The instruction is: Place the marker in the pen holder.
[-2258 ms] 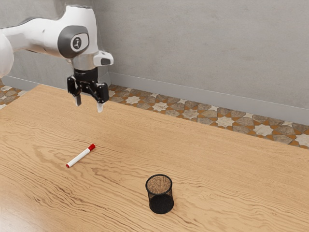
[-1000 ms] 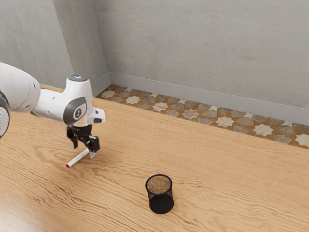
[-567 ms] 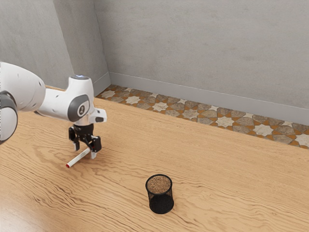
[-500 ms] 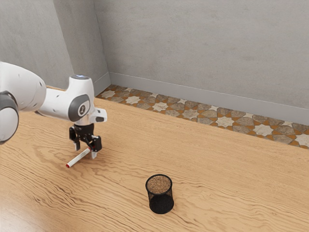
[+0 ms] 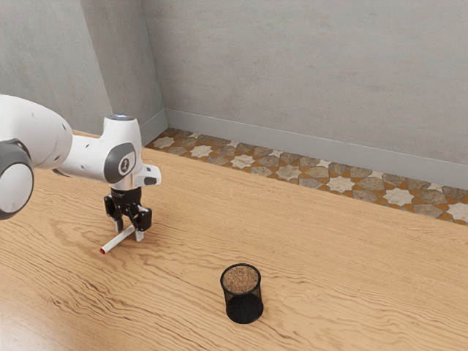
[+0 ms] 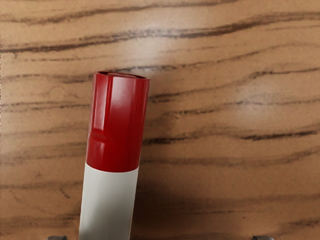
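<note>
From where I stand, the black gripper is right down low over the table, pointing downward. Its two fingers are apart, with the marker lying in the space between them. In the wrist view I can make out daylight on both sides of the white barrel, so the gripper isn't clamped on anything; the marker sits closer to one fingertip than to the other.

The marker itself is lying flat on the tabletop, running at a slant out from under the hand. One end carries a fluted red cap, which from the side is mostly tucked behind the gripper. The other end, a small red tip, pokes out into plain sight toward the exterior view's left and nearer to that camera.

Above the gripper, the white arm comes in from the exterior view's left and bends down at its grey-trimmed wrist.

Well apart from the marker, toward the exterior view's right, a round black mesh pen holder stands upright on the wooden table. Past the table's far edge there's a patterned stone floor, and behind that a plain grey wall.
</note>
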Tool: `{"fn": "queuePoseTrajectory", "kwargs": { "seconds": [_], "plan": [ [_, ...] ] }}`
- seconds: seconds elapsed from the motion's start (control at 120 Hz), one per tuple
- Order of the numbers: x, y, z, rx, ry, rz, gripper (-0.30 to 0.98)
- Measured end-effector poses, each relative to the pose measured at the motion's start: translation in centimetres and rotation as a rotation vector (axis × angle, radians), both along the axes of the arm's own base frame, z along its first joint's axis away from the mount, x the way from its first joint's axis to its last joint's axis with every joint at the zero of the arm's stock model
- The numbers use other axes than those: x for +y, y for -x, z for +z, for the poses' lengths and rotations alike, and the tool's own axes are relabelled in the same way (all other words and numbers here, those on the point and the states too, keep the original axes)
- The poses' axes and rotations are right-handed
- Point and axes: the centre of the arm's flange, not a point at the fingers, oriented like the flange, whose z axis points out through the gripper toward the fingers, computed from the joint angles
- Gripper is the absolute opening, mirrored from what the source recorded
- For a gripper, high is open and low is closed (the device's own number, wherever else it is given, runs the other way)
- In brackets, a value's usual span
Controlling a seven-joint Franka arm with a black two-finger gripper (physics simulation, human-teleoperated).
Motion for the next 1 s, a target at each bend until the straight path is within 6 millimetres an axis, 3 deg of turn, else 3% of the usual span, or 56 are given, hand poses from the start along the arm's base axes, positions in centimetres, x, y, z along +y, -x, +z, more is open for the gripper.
{"fn": "queuePoseTrajectory", "kwargs": {
  "seconds": [0.35,0.675,0.742,0.8,0.842,0.942,1.0],
  "plan": [
    [0.1,-0.1,0.0,-0.002,0.000,-0.005,0.04],
    [-0.2,-0.3,0.2,-0.015,-0.012,-0.011,-0.06],
    [-1.9,-1.8,3.1,-0.082,-0.005,-0.039,-0.06],
    [-4.4,-3.1,8.2,-0.189,0.008,-0.077,-0.07],
    [-6.4,-2.6,12.0,-0.267,0.025,-0.107,-0.07],
    [-13.4,3.0,19.6,-0.454,0.068,-0.217,-0.08],
    [-17.7,6.4,21.3,-0.542,0.077,-0.296,-0.08]
  ]
}}
